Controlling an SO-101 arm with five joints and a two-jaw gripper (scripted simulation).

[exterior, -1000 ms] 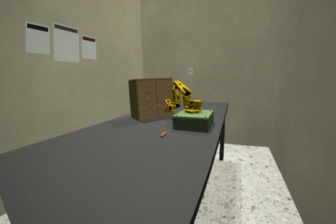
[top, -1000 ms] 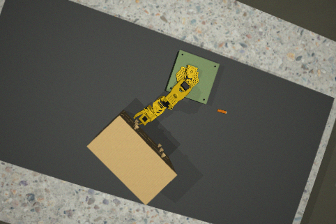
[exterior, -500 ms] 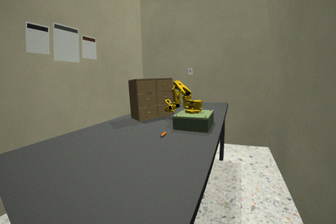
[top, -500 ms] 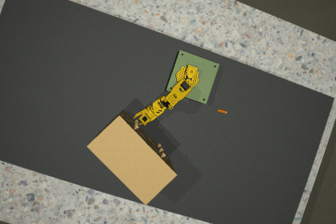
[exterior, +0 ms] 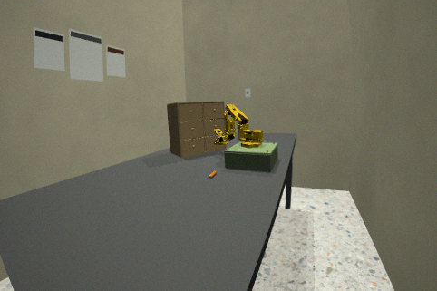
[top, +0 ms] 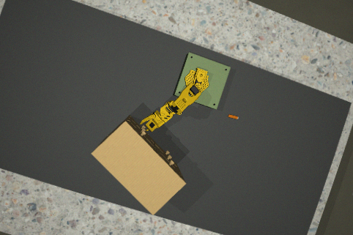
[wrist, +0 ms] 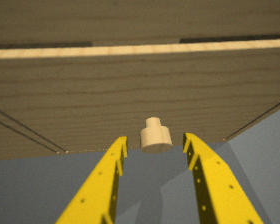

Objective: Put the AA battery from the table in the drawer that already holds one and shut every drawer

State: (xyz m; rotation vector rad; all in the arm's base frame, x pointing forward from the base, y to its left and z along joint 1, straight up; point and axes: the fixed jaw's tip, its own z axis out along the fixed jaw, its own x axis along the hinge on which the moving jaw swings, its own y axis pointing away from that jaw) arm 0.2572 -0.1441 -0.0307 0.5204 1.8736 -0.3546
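The orange AA battery (top: 233, 117) lies on the dark table to the right of the arm's base, and it also shows in the exterior view (exterior: 212, 174). The wooden drawer cabinet (top: 139, 168) (exterior: 197, 128) stands with all drawer fronts flush. My gripper (top: 143, 127) (exterior: 218, 137) is at the cabinet's front, low down. In the wrist view the two yellow fingers stand partly open on either side of a pale round knob (wrist: 156, 136) on a drawer front, with a small gap on each side. The table surface shows just below that drawer.
The arm stands on a green base block (top: 203, 80) (exterior: 251, 155) near the table's far edge. More knobs (top: 169, 157) stick out along the cabinet's front. The table's edge runs close behind the base.
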